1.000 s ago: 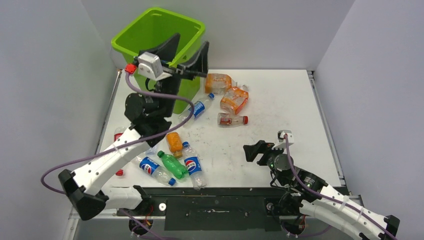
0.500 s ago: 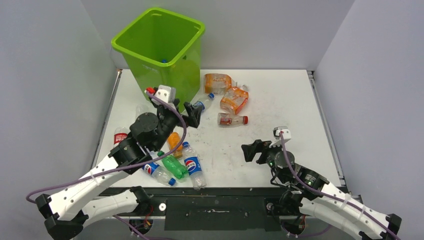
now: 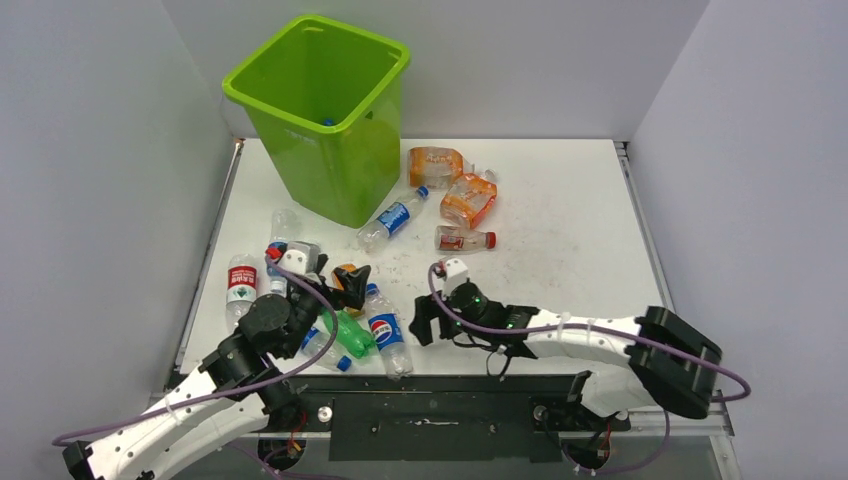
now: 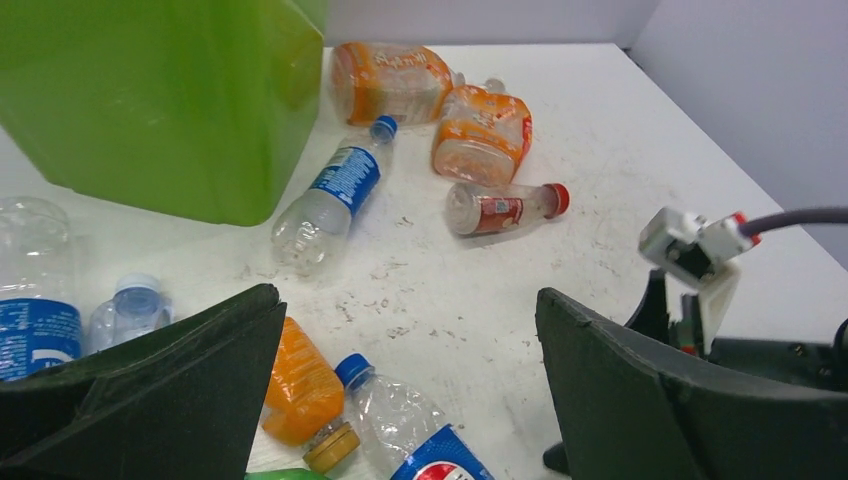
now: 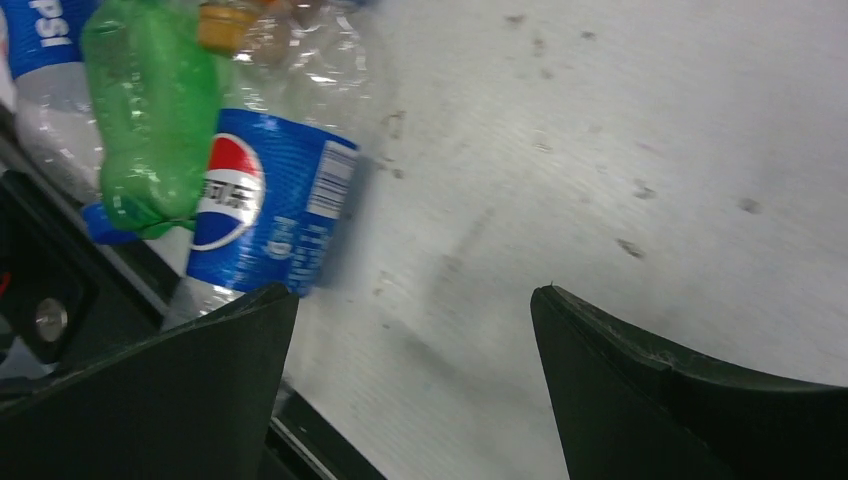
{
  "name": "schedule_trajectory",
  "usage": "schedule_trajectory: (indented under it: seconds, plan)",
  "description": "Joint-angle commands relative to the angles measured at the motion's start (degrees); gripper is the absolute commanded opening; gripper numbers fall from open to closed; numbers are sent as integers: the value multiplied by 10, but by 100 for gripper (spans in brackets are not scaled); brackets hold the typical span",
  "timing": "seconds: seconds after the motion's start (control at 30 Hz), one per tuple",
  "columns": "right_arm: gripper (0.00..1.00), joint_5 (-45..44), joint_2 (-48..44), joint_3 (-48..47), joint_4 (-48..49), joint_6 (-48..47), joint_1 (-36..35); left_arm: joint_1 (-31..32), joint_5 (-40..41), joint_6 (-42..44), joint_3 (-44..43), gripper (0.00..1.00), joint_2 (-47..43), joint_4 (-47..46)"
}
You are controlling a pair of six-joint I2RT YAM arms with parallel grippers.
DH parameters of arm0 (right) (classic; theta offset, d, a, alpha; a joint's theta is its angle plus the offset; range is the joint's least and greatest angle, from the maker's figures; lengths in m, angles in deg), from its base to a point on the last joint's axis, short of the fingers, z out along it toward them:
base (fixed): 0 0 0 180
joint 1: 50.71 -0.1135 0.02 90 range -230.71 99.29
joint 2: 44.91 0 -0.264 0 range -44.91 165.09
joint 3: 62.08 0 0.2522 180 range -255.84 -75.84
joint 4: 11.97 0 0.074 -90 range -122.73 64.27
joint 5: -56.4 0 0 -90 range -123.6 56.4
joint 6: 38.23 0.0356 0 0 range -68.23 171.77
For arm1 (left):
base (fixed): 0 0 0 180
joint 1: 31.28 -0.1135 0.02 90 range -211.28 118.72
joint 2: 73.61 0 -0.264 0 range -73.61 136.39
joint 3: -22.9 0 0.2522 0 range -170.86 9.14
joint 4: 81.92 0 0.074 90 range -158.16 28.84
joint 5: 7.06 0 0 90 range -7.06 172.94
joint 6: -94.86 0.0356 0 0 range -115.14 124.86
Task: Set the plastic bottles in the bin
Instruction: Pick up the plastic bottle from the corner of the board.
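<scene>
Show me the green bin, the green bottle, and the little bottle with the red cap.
green bin [image 3: 325, 170], top view, on its front wall.
green bottle [image 5: 150, 130], right wrist view, middle of its body.
red-capped bottle [image 4: 497, 212], left wrist view, on its label.

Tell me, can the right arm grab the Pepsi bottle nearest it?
Probably yes. Its open end effector sits beside that Pepsi bottle, nothing between them; the green bottle lies on the far side.
</scene>
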Motion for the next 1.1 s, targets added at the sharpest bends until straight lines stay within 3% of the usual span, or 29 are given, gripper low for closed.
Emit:
schedule_trajectory:
  seconds: [0.0, 0.13, 0.27, 0.57, 1.07]
  plan:
    - [90, 81, 91, -72, 134, 33, -45, 3, 68, 0, 16, 96, -56, -45]
    - [90, 77, 162, -132, 128, 46, -66, 7, 76, -12, 11, 96, -71, -23]
    - [90, 21, 204, -202, 29, 37, -94, 13, 81, -19, 7, 96, -76, -16]
    - [90, -92, 217, -227, -101, 35, -159, 13, 79, -35, 7, 96, -72, -16]
    - [98, -117, 226, -198, -105, 44, -162, 16, 100, -49, 14, 96, -75, -9]
